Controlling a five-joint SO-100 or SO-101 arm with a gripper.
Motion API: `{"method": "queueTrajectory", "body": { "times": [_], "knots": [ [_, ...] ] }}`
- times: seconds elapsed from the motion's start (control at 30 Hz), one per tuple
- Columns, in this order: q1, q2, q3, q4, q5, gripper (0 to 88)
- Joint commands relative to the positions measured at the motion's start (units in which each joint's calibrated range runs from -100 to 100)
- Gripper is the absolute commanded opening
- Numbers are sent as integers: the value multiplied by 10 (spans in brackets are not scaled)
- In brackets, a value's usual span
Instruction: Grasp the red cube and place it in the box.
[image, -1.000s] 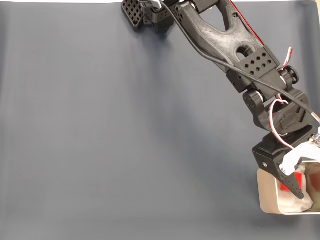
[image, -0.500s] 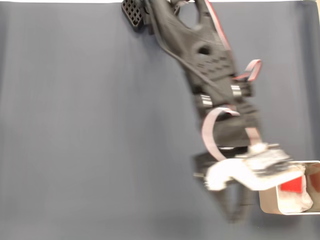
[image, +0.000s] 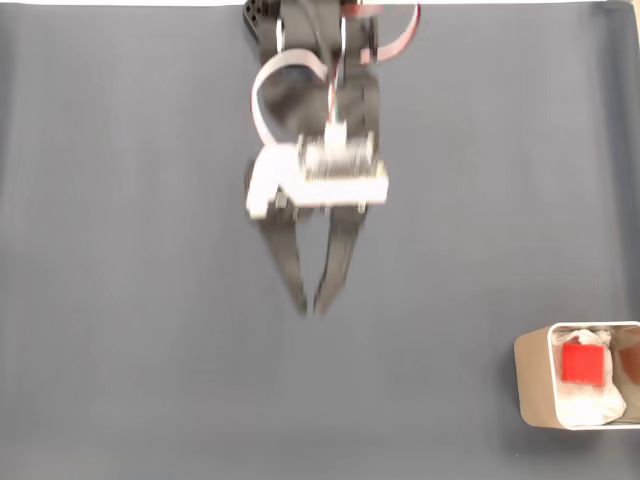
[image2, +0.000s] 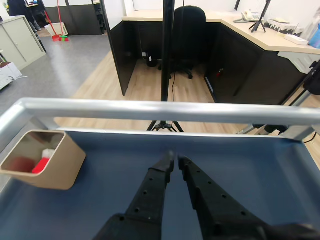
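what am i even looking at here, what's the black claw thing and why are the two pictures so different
The black claw is the gripper of a small robot arm: two fingers that pinch things. It is nearly shut and holds nothing.

The two pictures show the same moment from two cameras. The fixed view looks straight down on a dark blue-grey table. The wrist view comes from a camera riding on the arm, so you look along the gripper past the table's metal rail into an office.

On the table stands a small beige box, at lower right in the fixed view and at left in the wrist view. Inside it, on crumpled white paper, lies a red cube. The job of putting the cube in the box looks done.
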Motion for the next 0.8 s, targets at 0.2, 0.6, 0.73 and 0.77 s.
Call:
{"method": "queueTrajectory", "body": {
  "times": [0.2,0.6,0.73,0.77],
  "knots": [
    [-15,-403,424,5,-5,0],
    [-5,-645,639,231,-16,0],
    [-9,-669,642,344,-21,0],
    [-9,-669,642,368,-21,0]
  ]
}}
